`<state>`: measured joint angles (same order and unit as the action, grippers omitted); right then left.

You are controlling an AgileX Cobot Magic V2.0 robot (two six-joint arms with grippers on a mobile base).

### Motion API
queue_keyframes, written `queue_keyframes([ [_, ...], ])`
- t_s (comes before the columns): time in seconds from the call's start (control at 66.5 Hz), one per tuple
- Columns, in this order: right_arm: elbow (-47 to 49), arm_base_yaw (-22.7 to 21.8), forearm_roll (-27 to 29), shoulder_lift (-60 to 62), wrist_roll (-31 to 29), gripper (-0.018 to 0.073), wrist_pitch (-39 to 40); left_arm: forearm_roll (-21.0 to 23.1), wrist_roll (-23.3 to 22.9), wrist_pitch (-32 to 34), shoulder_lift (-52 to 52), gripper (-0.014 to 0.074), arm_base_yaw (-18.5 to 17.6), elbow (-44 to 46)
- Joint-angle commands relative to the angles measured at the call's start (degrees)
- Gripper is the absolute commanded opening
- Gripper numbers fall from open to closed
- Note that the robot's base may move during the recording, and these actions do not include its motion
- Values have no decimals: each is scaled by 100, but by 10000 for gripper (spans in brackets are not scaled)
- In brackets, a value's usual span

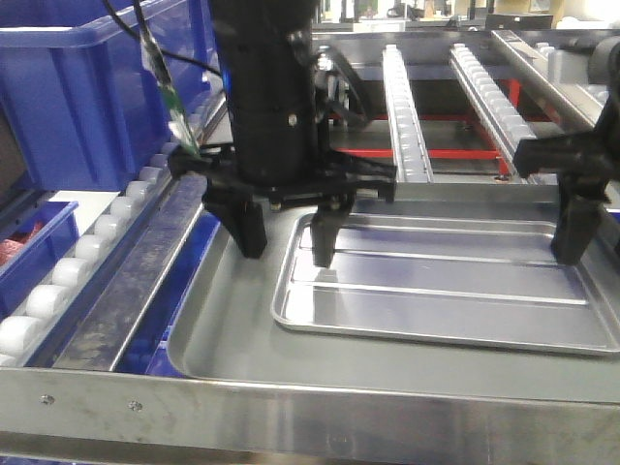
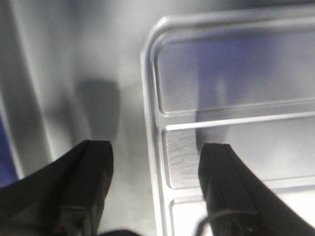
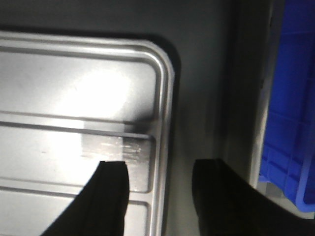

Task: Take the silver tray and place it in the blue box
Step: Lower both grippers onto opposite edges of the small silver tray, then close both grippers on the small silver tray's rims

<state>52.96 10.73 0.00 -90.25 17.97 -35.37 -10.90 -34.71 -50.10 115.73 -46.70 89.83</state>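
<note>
L hand (image 1: 289,247) spread astride silver tray (image 1: 446,300) left rim, R hand (image 3: 162,169) spread astride right rim

1. The silver tray (image 1: 446,291) is shiny silver. Long straight lines run across its bottom, and it shows a bit of blue shine.
2. The big tray (image 1: 223,329) under the silver tray is a duller grey, with no pattern.
3. The blue box (image 1: 87,87), far left behind the silver tray, is deep blue all over.
4. The left gripper (image 1: 288,247), at the silver tray's left end, is black.
5. The right gripper (image 3: 162,187), at the silver tray's right end, is black too.
6. The rollers (image 1: 82,257) left of the silver tray are white, lined up like beads.
7. The bars (image 1: 465,153) behind the silver tray are red.
8. The small bin (image 1: 44,242) left of the silver tray is blue, with pink stuff (image 1: 21,250) inside.
</note>
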Motion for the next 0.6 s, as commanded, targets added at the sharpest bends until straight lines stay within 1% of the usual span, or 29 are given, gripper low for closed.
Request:
queue_keyframes([
  [0.0,178,-42,-47,98,-25,415,250,-65,-14,171,-277,305,10,200],
  [0.12,178,-42,-47,-28,-42,415,336,-90,-14,300,-277,305,10,200],
  [0.376,178,-42,-63,-166,-43,415,417,-104,-14,298,-277,305,20,200],
  [0.587,178,-42,-65,-267,-48,415,423,-45,-14,142,-277,305,11,200],
])
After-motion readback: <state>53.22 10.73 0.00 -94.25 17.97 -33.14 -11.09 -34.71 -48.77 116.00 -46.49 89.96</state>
